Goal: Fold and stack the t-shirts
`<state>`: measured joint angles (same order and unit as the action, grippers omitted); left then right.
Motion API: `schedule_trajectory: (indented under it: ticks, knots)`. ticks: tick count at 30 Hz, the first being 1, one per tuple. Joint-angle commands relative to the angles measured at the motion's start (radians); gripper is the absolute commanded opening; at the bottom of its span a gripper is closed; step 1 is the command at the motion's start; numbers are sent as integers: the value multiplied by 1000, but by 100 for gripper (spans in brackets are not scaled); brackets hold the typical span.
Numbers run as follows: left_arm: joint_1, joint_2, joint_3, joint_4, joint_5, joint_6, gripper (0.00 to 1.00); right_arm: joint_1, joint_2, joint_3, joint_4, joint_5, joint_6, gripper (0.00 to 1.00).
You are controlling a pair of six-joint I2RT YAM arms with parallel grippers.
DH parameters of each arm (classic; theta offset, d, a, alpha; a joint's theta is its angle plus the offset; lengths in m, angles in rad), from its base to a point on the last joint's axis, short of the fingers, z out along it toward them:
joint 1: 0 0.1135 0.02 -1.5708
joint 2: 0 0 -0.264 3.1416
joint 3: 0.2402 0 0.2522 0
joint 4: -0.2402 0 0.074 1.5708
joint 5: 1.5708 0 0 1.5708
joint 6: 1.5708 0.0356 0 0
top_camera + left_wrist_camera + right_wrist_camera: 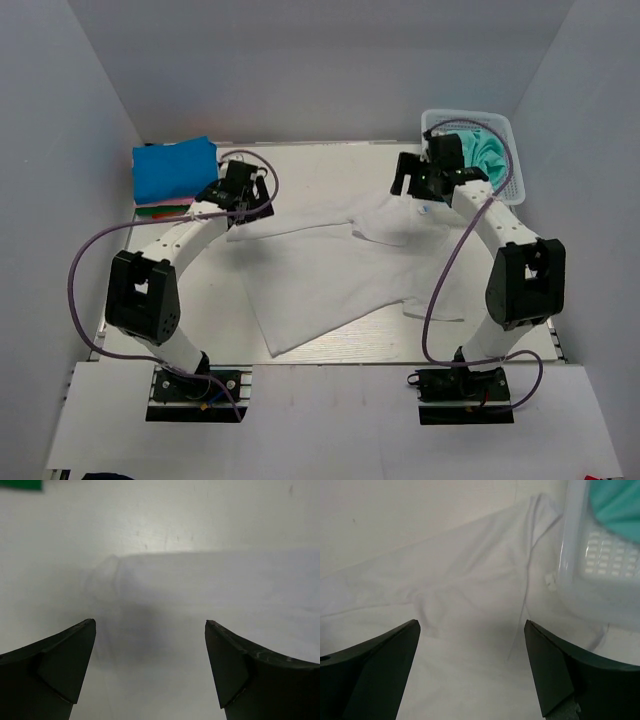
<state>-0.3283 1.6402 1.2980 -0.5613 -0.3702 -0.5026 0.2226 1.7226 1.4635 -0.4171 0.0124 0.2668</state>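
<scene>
Soft, even overhead light fills the top view, the pale flat surface bright without glare. Both wrist views are blurry; the left one shows a grey shadow on the white cloth t-shirt toward 6 o'clock.

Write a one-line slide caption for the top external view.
Left claw and right claw open over a spread white cloth t-shirt; folded blue cloth t-shirt and white plastic lattice basket at far corners.
</scene>
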Motion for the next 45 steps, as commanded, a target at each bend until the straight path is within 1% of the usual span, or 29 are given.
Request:
schedule_trajectory:
  ticks: [1,3,4,6,7,9,10,15,18,21,23,24,26,27,28,29,30,31,33,37,41,45]
  knots:
    - [-9,-52,-158,56,209,-30,100,-6,-23,-142,23,-58,68,90]
    - [-9,-103,-218,69,247,-65,100,-11,-20,-155,-12,-51,104,90]
    - [-9,-121,-271,69,266,-65,100,-12,-15,-157,-28,-54,113,90]
    - [-9,-181,-321,106,284,-89,100,-11,-3,-167,-41,-112,118,90]
    - [-9,-200,-372,145,319,-90,100,-14,0,-208,-28,-141,132,90]
    - [-9,-227,-429,201,361,-90,100,-12,11,-244,-8,-178,143,90]
    - [-9,-227,-466,213,388,-90,100,-12,29,-249,-15,-193,149,89]
    - [-9,-227,-523,257,442,-80,100,-14,106,-261,-25,-209,169,86]
    - [-9,-227,-543,258,442,-59,100,-15,132,-241,-23,-224,173,81]
    - [-9,-227,-554,276,451,-50,100,-15,143,-244,-8,-224,178,81]
    - [-9,-227,-568,285,461,-34,100,-17,149,-238,-2,-232,176,79]
    - [-9,-217,-568,285,461,-34,100,-17,149,-232,9,-236,175,74]
    - [-9,-217,-577,285,461,-34,100,-17,153,-226,33,-252,181,68]
    - [-9,-217,-586,285,461,-34,100,-16,154,-215,35,-252,183,56]
    - [-9,-208,-586,285,452,-25,100,-16,155,-213,38,-253,190,50]
    - [-9,-207,-595,285,452,-25,100,-17,164,-207,44,-249,192,40]
    - [-9,-207,-595,285,439,-25,100,-17,167,-195,41,-243,195,25]
    - [-9,-207,-595,285,439,-25,100,-14,170,-192,41,-227,202,19]
    - [-9,-198,-605,285,429,-25,100,-16,170,-186,38,-189,206,0]
    - [-9,-189,-605,265,403,-25,100,-16,170,-177,63,-157,201,0]
    - [-9,-189,-605,256,393,-16,100,-8,161,-147,109,-137,152,0]
    - [-9,-189,-574,236,358,-16,100,-8,157,-106,195,-147,120,0]
